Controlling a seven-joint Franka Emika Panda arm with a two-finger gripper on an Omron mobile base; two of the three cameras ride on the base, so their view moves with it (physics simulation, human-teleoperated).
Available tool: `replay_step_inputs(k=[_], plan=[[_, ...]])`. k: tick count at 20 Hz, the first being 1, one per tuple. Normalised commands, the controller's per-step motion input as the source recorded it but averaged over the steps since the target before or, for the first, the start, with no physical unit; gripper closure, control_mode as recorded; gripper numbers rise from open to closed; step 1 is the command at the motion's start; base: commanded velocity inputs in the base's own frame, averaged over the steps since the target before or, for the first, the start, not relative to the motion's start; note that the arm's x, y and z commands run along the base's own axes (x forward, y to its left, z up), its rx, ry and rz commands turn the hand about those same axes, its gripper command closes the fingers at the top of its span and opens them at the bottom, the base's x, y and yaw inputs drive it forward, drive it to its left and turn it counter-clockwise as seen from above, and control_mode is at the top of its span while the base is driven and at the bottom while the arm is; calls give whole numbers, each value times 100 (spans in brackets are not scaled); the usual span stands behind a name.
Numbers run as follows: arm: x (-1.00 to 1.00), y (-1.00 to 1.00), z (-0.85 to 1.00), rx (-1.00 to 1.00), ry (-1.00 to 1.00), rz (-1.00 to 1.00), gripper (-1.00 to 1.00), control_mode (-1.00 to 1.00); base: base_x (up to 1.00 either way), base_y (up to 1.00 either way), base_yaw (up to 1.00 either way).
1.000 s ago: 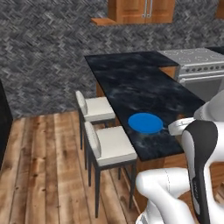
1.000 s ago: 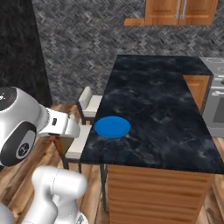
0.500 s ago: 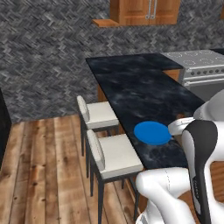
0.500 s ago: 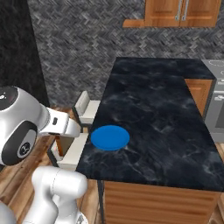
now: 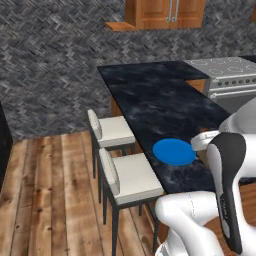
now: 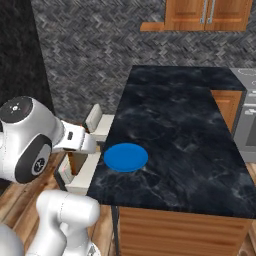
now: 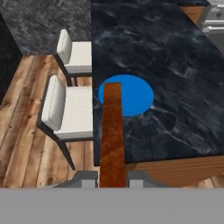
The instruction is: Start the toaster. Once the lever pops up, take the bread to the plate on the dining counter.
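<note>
Stools (image 5: 127,172), two white-cushioned ones on dark legs, stand side by side against the near long edge of the dining counter (image 6: 185,135), over a wooden floor (image 5: 45,200). A steel stove (image 5: 232,80) adjoins the counter's far end, with wooden cabinets (image 6: 207,15) on the herringbone wall above. The plate (image 7: 127,95) lies near the counter's stool-side edge. The hand (image 7: 113,183) is clamped on the bread (image 7: 113,135), seen edge-on above the plate. No legible writing.
</note>
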Motion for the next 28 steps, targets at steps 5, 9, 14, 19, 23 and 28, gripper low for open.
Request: replay_step_inputs(k=[5,9,14,19,23,28], plan=[[75,-47,-15,18,0,11,100,-100,0,0,0],[60,-44,-26,16,-3,10,100,-100,0,0,0],[48,-9,-35,11,-3,5,100,-100,0,0,0],[41,0,-29,6,0,1,100,-100,0,0,0],[45,0,-18,4,0,0,100,-100,0,0,0],[36,0,-20,0,0,0,100,-100,0,0,0]])
